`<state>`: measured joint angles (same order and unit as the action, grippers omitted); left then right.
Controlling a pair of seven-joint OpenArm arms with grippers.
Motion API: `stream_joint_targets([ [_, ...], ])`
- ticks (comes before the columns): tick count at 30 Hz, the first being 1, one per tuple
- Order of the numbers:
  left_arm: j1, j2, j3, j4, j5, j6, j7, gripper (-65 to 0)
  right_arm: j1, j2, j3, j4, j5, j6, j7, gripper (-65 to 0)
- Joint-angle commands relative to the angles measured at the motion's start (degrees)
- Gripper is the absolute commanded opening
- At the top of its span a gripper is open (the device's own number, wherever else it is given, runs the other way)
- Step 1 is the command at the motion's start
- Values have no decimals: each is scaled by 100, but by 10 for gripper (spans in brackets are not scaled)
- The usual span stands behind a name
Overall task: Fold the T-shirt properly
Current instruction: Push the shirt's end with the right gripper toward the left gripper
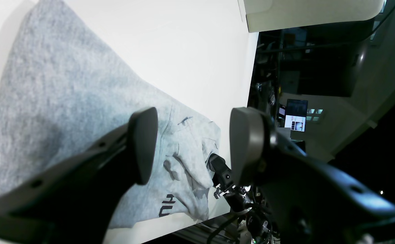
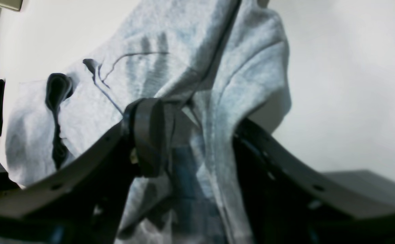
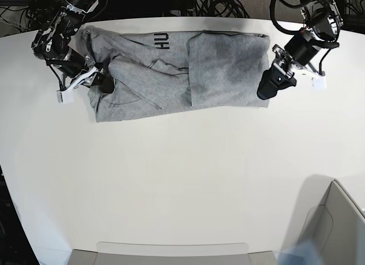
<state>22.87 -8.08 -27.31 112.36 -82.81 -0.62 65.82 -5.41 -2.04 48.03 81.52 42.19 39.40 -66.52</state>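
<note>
- T-shirt (image 3: 177,71): a grey shirt lying partly folded along the far edge of the white desk (image 3: 182,179), with the black letters "HU" showing near its far hem in the base view.
- Right tool (image 2: 197,135): at the rumpled end of the shirt, its jaws wide apart with a bunched fold of grey cloth running between them; cloth touches the near finger, but whether it is truly gripped I cannot tell.
- Left tool (image 1: 194,145): at the opposite, smoother end, just by the shirt's edge, jaws apart with nothing between them.
- Desk: plain white, bare in front of the shirt; a pale bin (image 3: 336,231) stands at the near corner.
- Room: dark cables (image 3: 217,3) lie behind the desk, and a lit screen (image 1: 296,115) glows in the dim background of the left wrist view.
</note>
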Motion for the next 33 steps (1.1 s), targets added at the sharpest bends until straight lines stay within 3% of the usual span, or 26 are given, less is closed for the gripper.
stream_joint_targets([
  [1, -6, -32, -7, 92, -219, 40, 60, -321, 27, 7, -148, 73, -22, 60, -69, -406],
  [5, -6, -32, -7, 92, -219, 40, 60, -321, -114, 7, -509, 81, -13, 60, -69, -406],
  [12, -6, -50, -7, 83, -219, 40, 60, -321, -158, -37, -570, 161, -22, 60, -69, -406],
  [17, -76, -50, 1, 83, -219, 40, 68, -321, -176, -20, -1168, 161, -127, 60, -25, -416],
  [23, -112, -50, 1, 83, -219, 40, 68, -322, -105, -152, -1361, 161, -980, 60, 195, -650],
  [28, -85, -50, 1, 83, -219, 40, 68, -322, 202, -46, -1203, 204, -1745, 60, 309, -650],
  [33, -76, -50, 1, 83, -219, 40, 68, -322, 800, 235, -561, 248, -2598, 60, 309, -650],
])
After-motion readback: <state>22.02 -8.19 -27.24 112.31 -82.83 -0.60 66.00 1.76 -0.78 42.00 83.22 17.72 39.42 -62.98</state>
